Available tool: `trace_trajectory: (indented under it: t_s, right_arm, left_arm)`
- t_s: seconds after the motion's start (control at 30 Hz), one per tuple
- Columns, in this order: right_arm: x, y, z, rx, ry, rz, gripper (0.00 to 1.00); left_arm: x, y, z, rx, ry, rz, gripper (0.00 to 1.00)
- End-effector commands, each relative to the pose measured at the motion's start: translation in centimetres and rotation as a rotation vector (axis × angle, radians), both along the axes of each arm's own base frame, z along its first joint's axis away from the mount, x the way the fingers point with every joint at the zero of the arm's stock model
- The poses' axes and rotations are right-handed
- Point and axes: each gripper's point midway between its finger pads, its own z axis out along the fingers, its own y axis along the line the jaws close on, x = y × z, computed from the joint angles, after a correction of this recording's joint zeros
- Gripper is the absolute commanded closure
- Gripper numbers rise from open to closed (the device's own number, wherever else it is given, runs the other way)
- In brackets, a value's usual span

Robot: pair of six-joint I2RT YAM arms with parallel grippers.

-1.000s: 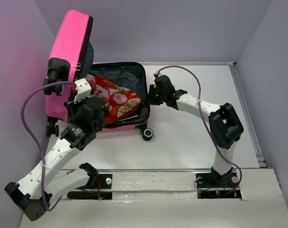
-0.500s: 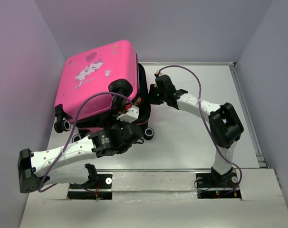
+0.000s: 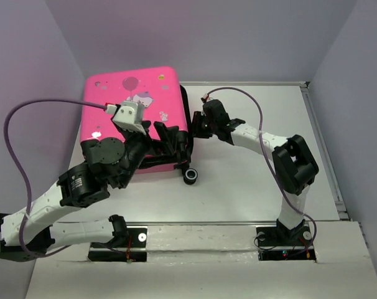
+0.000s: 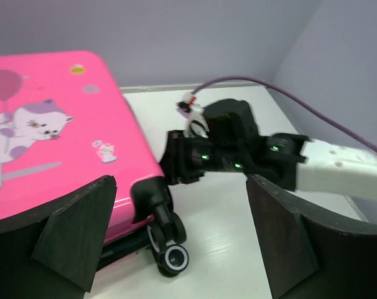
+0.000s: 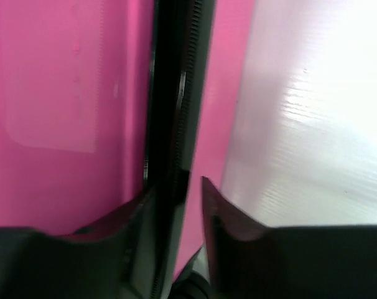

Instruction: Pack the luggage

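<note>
The luggage (image 3: 132, 99), a hot-pink hard-shell suitcase with a cartoon animal and balloon print, lies flat at the back left of the table with its lid down. My left gripper (image 3: 170, 138) hangs over its near right corner, open wide and holding nothing; the left wrist view shows the pink lid (image 4: 51, 124) and a black wheel (image 4: 173, 256) below the left gripper (image 4: 181, 187). My right gripper (image 3: 196, 124) sits against the case's right side. In the right wrist view the right gripper (image 5: 178, 187) straddles the black zipper seam (image 5: 176, 75), jaws narrowly apart.
One black wheel (image 3: 190, 176) juts out at the suitcase's near right corner. White tabletop (image 3: 251, 180) stretches to the right, bounded by a raised rail (image 3: 322, 137) and lilac walls. The left arm's purple cable (image 3: 27, 156) loops out toward the left wall.
The lid has swung down from upright and now lies shut over the clothes. My left gripper let go, opened wide and moved to the near right corner. The right jaws widened slightly.
</note>
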Motion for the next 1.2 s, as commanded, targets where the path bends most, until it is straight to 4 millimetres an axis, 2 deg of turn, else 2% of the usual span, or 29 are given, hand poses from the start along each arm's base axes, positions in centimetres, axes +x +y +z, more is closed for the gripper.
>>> trace_trajectory:
  t_s: [0.0,0.1,0.13,0.17,0.2,0.23,0.27,0.3,0.33,0.37,0.4,0.43,0.47,0.53,0.57,0.6,0.67,0.73,0.77,0.8,0.87,0.97,1.0,1.03,1.1,1.13,1.17]
  right_arm:
    - [-2.0,0.7,3.8,0.074,-0.034,0.085,0.55]
    - [-2.1,0.1,5.7,0.068,-0.077,0.080,0.49]
    - [-2.1,-0.1,6.2,0.064,-0.090,0.080,0.46]
    - [-2.3,-0.4,7.1,0.064,-0.106,0.079,0.45]
    - [-2.0,-1.0,7.5,0.057,-0.120,0.064,0.45]
    - [-2.0,-1.2,7.8,0.053,-0.129,0.060,0.45]
    - [-2.3,-1.5,8.6,0.056,-0.145,0.060,0.45]
    - [-2.5,-1.9,8.3,0.041,-0.148,0.059,0.45]
    - [-2.7,-2.1,8.5,0.037,-0.154,0.060,0.49]
    - [-3.0,-2.3,8.4,0.033,-0.156,0.064,0.59]
    - [-3.4,-2.7,9.1,0.037,-0.173,0.065,0.66]
    - [-3.7,-3.0,8.5,0.023,-0.171,0.071,0.73]
    - [-4.0,-3.2,8.4,0.018,-0.172,0.078,0.85]
    - [-4.5,-3.6,8.6,0.010,-0.185,0.084,0.88]
    - [-4.6,-3.9,8.6,0.002,-0.193,0.082,0.88]
    - [-4.6,-4.0,8.9,0.002,-0.201,0.083,0.86]
    - [-4.9,-4.0,8.9,0.002,-0.201,0.094,0.66]
    - [-5.5,-3.8,9.6,0.019,-0.211,0.129,0.49]
    - [-5.8,-3.8,9.9,0.026,-0.216,0.141,0.37]
    - [-6.0,-3.7,10.1,0.032,-0.219,0.150,0.32]
    - [-6.6,-3.5,10.8,0.050,-0.229,0.179,0.24]
    - [-7.2,-3.6,11.8,0.071,-0.244,0.195,0.22]
    - [-7.3,-3.7,11.7,0.068,-0.242,0.193,0.18]
    - [-7.2,-3.8,11.6,0.064,-0.245,0.190,0.18]
    - [-7.1,-3.6,11.4,0.062,-0.243,0.194,0.13]
    - [-7.0,-3.5,11.5,0.065,-0.242,0.196,0.10]
    - [-6.9,-3.3,11.5,0.068,-0.240,0.199,0.09]
  left_arm:
    - [3.8,6.8,0.8,-0.028,0.048,0.308,0.05]
    - [5.6,11.4,0.8,-0.081,0.049,0.457,0.15]
    - [6.8,14.2,0.6,-0.079,0.056,0.552,0.21]
    - [8.0,14.9,-0.1,-0.063,0.077,0.573,0.22]
    - [9.0,14.0,-0.9,-0.055,0.109,0.490,0.25]
    - [10.6,17.3,-1.8,-0.056,0.139,0.576,0.29]
    - [12.3,17.9,-3.5,-0.054,0.193,0.573,0.34]
    - [13.3,17.5,-4.8,-0.076,0.230,0.503,0.42]
    - [14.0,18.7,-5.7,-0.097,0.253,0.517,0.44]
    - [14.6,21.5,-6.2,-0.145,0.265,0.588,0.45]
    - [14.7,21.8,-7.1,-0.165,0.276,0.582,0.45]
    - [14.9,22.9,-6.7,-0.178,0.243,0.619,0.44]
    - [14.8,24.8,-7.0,-0.179,0.236,0.701,0.41]
    - [14.8,27.2,-7.8,-0.173,0.250,0.782,0.29]
    - [14.9,28.9,-8.9,-0.154,0.281,0.855,0.01]
    - [15.1,29.3,-9.4,-0.146,0.292,0.870,0.01]
    - [15.8,29.8,-10.6,-0.126,0.323,0.877,0.01]
    - [15.7,31.0,-10.5,-0.107,0.327,0.922,0.01]
    - [15.7,31.3,-10.4,-0.099,0.328,0.933,0.01]
    - [16.0,31.7,-10.6,-0.089,0.337,0.949,0.01]
    - [16.4,32.3,-10.3,-0.076,0.350,0.965,0.01]
    - [18.2,32.4,-12.2,-0.036,0.417,0.929,0.01]
    - [19.1,32.2,-13.5,-0.031,0.456,0.907,0.01]
    - [19.7,31.1,-14.2,-0.048,0.475,0.838,0.01]
    - [20.7,30.0,-16.0,-0.063,0.513,0.767,0.01]
    - [21.1,28.7,-16.9,-0.082,0.541,0.688,0.01]
    - [21.2,28.2,-17.2,-0.090,0.548,0.664,0.01]
